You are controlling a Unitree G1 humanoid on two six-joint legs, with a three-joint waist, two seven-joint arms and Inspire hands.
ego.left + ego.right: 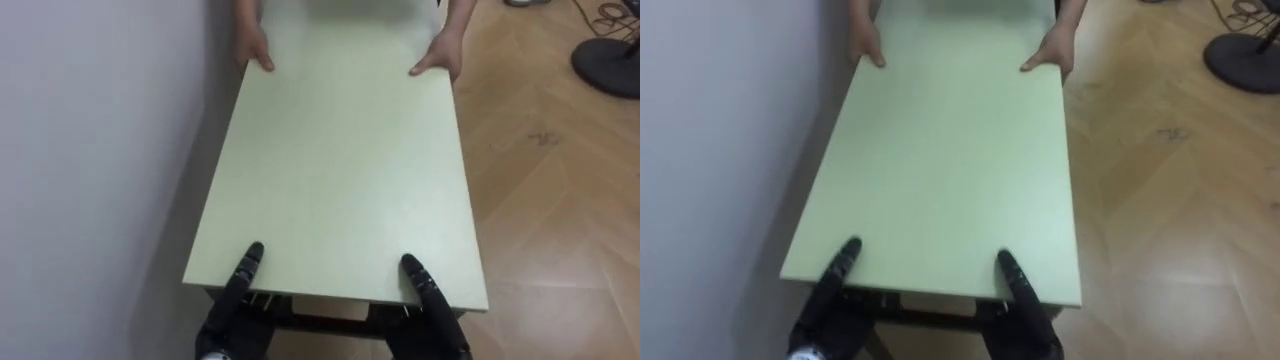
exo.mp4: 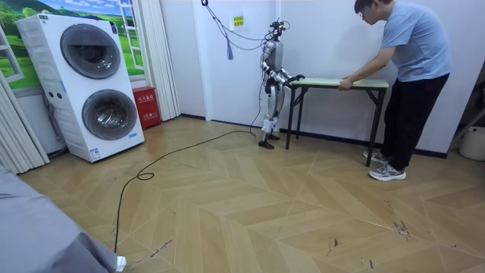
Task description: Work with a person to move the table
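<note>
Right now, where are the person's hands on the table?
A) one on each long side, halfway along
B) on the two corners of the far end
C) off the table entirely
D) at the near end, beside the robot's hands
A: the person's hands rest on the two long sides of the green-topped table, about halfway along, while the robot's left hand and right hand are at the near edge.

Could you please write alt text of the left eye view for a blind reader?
A pale green rectangular tabletop stretches away from the camera, with the left robot hand and right robot hand at its near edge. A person's hands rest on the long sides, about halfway along; a white wall is left, a wooden floor right.
</note>
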